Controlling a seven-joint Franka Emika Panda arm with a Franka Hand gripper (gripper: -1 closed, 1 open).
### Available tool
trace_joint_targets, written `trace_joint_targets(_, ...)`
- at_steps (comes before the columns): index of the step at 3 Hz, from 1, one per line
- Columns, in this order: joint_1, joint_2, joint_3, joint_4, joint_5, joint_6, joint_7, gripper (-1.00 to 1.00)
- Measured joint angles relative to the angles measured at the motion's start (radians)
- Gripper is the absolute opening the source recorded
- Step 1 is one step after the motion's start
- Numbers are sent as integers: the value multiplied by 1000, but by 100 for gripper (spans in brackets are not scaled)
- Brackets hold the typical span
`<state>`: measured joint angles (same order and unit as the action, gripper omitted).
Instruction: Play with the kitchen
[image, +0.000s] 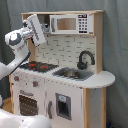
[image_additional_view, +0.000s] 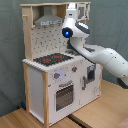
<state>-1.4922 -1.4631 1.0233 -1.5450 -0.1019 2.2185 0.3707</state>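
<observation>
A dark grey-green curtain (image: 116, 45) hangs as the backdrop in both exterior views, falling in vertical folds. In the second exterior view a light-wood tabletop (image_additional_view: 105, 112) lies below, in two sections with a dark seam between them running diagonally across the lower foreground

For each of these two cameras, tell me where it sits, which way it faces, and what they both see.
First exterior view: in front of the kitchen, toward its sink end, facing the microwave and faucet; the arm enters from the first exterior view's left, reaching up to the hood.
Second exterior view: off the stove end, looking along the front; the arm enters from the second exterior view's right.
Shared: stove, oven door, hood, the arm.
</observation>
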Motion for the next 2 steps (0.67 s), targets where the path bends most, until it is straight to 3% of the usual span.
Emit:
trace_joint_targets(1, -60, 6, 9, 88, 12, -34, 2, -100)
trace_joint_targets(2, -122, 28, 8, 129, 31, -97, 0, -100)
